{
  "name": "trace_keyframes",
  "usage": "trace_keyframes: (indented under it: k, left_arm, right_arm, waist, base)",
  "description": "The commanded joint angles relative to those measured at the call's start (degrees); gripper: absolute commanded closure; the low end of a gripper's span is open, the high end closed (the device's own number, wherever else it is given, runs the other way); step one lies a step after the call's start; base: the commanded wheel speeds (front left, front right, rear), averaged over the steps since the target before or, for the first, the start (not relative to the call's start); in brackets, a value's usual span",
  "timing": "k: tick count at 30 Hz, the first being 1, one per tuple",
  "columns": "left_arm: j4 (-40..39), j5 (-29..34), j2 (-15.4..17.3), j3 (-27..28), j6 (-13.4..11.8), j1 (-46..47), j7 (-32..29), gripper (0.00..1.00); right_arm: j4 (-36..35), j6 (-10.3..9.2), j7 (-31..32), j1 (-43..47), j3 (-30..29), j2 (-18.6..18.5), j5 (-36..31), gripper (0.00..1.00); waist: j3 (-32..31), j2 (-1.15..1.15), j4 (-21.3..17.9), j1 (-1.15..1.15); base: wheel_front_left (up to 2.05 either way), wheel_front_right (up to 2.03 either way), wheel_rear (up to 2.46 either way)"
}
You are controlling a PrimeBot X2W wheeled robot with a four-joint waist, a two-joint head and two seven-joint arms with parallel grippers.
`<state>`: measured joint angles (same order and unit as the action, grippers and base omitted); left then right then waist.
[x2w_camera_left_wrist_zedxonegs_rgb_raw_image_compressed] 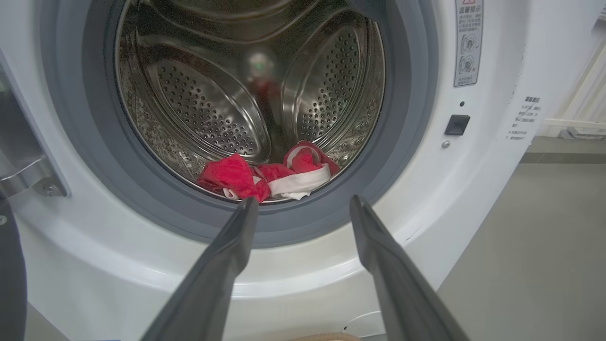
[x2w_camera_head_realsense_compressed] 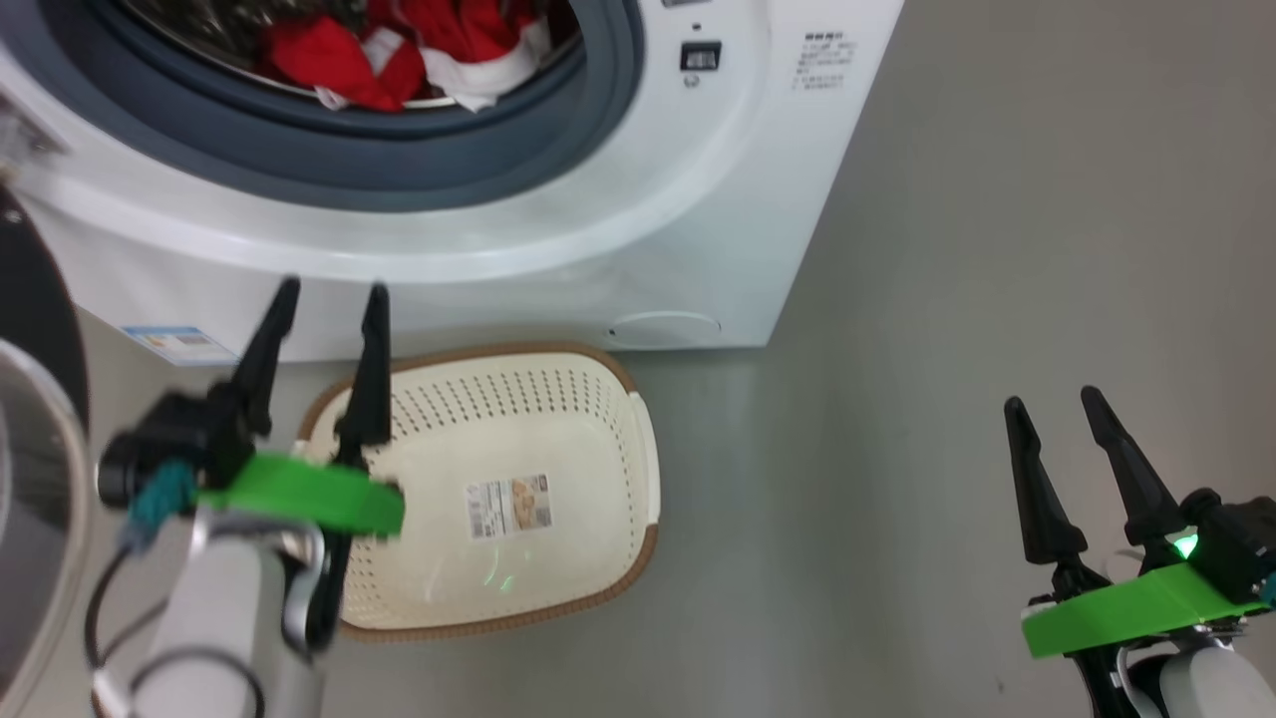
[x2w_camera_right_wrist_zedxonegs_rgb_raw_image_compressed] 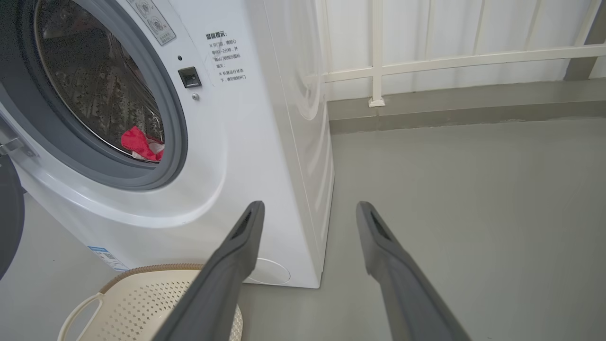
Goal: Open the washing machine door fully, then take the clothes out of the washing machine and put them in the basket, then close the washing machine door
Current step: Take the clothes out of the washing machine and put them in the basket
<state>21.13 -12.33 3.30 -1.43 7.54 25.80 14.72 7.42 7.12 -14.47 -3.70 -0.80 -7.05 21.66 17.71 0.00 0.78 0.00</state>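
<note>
Head view: washing machine open, red laundry inside, both pincers spread and empty.

The left pincer [x2w_camera_head_realsense_compressed: 333, 287] hung with its fingers wide apart over the basket [x2w_camera_head_realsense_compressed: 478, 354], pointing at the clothes [x2w_camera_left_wrist_zedxonegs_rgb_raw_image_compressed: 265, 175], which lay bunched at the front lip of the drum in the washing machine [x2w_camera_head_realsense_compressed: 698, 199]. The washing machine door [x2w_camera_head_realsense_compressed: 40, 319] stood swung out at the left, so emptying looked like the step in hand. A good reach would likely pass over the grey gasket [x2w_camera_left_wrist_zedxonegs_rgb_raw_image_compressed: 402, 142], sink deep into the heap before pinching, then lift high so the white trim does not snag. The door edge sat close beside the left arm. The right pincer [x2w_camera_head_realsense_compressed: 1053, 399], also spread, waited well apart over bare floor [x2w_camera_head_realsense_compressed: 947, 249].
</note>
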Motion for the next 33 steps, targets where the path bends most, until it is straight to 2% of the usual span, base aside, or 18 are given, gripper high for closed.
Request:
trace_keyframes:
  k: [1, 7, 18, 24, 33]
  left_arm:
    - [1.3, 1.1, 1.0, 2.0, -0.3, 3.7, 0.3, 0.00]
    - [13.7, 3.9, 1.7, 1.4, -1.2, 16.9, 0.3, 0.00]
    - [33.9, 4.2, 4.4, 1.7, -2.9, 38.1, 0.3, 0.00]
    - [41.2, 4.5, 6.2, 1.6, -4.3, 46.1, 0.3, 0.00]
    - [48.5, 6.5, 9.6, -0.2, -7.6, 53.1, 0.3, 0.00]
  right_arm:
    - [-1.6, 0.36, -0.5, -1.6, 1.6, -0.3, 0.2, 0.00]
    - [-1.8, 0.36, -0.5, -3.8, 2.5, 0.7, 0.0, 0.00]
    - [-2.5, 0.36, -0.5, -8.0, 3.7, 1.9, 0.1, 0.00]
    - [-2.7, 0.36, -0.5, -9.6, 4.4, 2.4, 0.2, 0.00]
    - [-3.1, 0.36, -0.5, -11.5, 5.7, 3.2, 0.3, 0.00]
  waist:
    - [3.4, 0.00, -1.5, 0.00]
    - [7.3, 0.00, -3.0, 0.00]
    - [14.0, 0.00, -5.1, 0.00]
    - [16.5, 0.00, -6.3, 0.00]
    - [19.7, 0.00, -8.6, 0.00]
  base:
    - [0.00, 0.00, 0.00]
    - [0.00, 0.00, 0.00]
    - [0.00, 0.00, 0.00]
    - [0.00, 0.00, 0.00]
    - [0.00, 0.00, 0.00]
